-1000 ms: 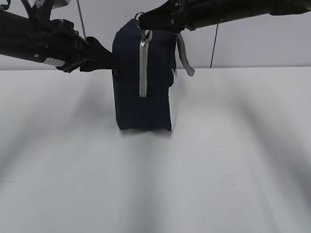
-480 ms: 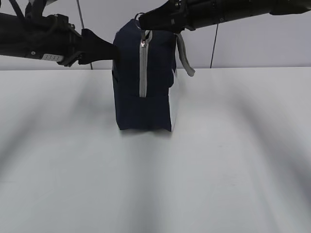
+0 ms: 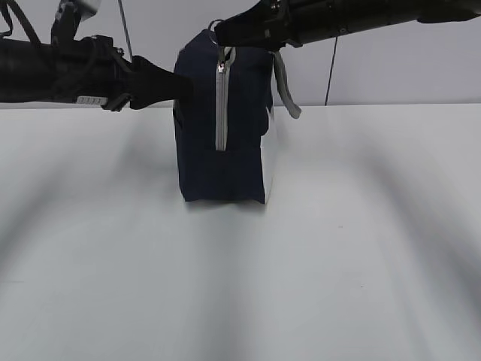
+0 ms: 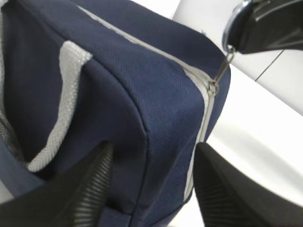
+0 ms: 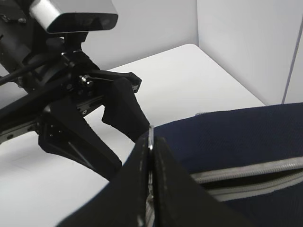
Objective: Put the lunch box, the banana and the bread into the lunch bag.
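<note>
The navy lunch bag (image 3: 203, 135) stands upright at the table's middle, with its grey zipper (image 3: 221, 113) shut down the front. My right gripper (image 3: 218, 34) is shut on the metal ring pull (image 5: 150, 135) at the bag's top. My left gripper (image 3: 179, 86) is open, and its fingers (image 4: 87, 189) straddle the bag's upper left corner (image 4: 156, 118). The ring pull also shows in the left wrist view (image 4: 230, 28), held by the right fingertips. The lunch box, the banana and the bread are out of view.
A grey strap handle (image 3: 284, 86) hangs off the bag's right side. The white table (image 3: 240, 278) stretches out in front of the bag. A pale wall stands close behind it.
My left gripper has moved slightly right, up against the bag's upper left corner. The right gripper and the bag have not moved.
</note>
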You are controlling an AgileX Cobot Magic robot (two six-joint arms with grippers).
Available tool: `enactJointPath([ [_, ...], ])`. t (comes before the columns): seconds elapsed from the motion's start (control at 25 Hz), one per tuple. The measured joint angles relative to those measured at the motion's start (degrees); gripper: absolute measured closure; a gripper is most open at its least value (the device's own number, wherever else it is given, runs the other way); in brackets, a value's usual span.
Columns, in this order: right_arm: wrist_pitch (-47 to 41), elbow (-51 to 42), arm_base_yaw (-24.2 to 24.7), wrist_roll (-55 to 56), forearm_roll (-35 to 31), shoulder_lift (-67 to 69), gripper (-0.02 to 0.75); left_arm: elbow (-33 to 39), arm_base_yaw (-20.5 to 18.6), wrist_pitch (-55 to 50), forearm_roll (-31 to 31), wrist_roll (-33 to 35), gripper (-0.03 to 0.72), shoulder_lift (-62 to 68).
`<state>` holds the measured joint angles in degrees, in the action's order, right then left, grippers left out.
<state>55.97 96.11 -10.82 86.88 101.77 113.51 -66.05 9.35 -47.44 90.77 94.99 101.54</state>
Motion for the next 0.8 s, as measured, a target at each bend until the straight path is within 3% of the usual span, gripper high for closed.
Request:
enactJointPath([
  [0.8, 0.0, 0.02, 0.0, 0.23, 0.14, 0.0, 0.754, -0.23, 0.0, -2.86, 3.4, 3.04, 0.317, 2.82],
])
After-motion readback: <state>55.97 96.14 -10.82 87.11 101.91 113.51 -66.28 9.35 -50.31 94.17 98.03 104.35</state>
